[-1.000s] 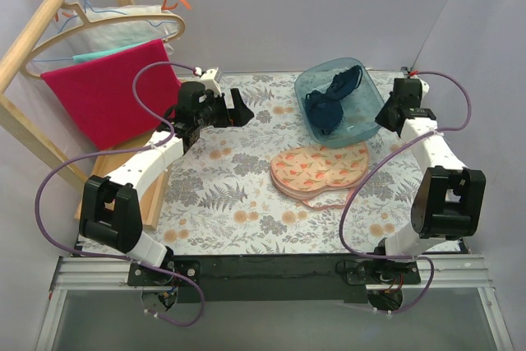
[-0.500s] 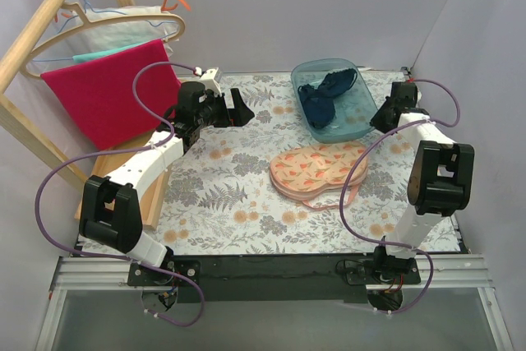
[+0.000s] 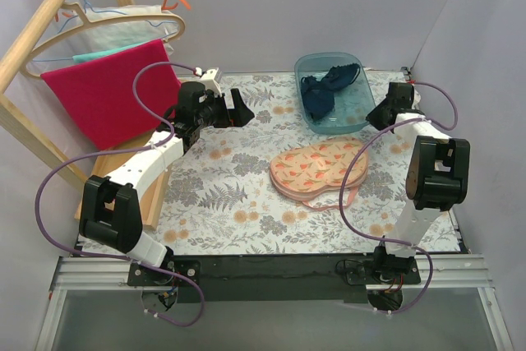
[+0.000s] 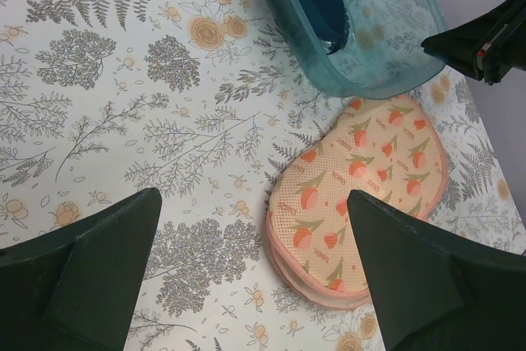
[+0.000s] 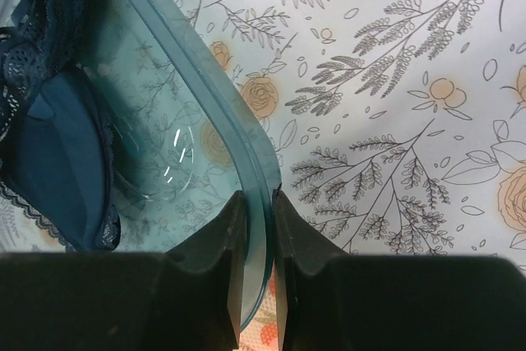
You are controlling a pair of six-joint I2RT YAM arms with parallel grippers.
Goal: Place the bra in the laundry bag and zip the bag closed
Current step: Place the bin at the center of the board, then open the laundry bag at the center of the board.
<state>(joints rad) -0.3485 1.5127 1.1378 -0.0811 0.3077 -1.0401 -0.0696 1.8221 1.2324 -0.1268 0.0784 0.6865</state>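
Note:
The dark navy bra (image 3: 323,90) lies inside a translucent teal tub (image 3: 353,117) at the back of the table; it also shows in the right wrist view (image 5: 57,137). The peach floral laundry bag (image 3: 316,168) lies flat in front of the tub, also in the left wrist view (image 4: 362,195). My right gripper (image 3: 380,114) is shut on the tub's rim (image 5: 256,195), one finger inside, one outside. My left gripper (image 3: 240,108) is open and empty, held above the table left of the tub.
A wooden rack at the left holds a red towel (image 3: 107,96) and hangers (image 3: 123,6). The table has a floral cloth (image 3: 214,195). A purple wall stands close on the right.
My right gripper has dragged the tub with the bra back and turned it, away from the laundry bag. The left arm has not moved.

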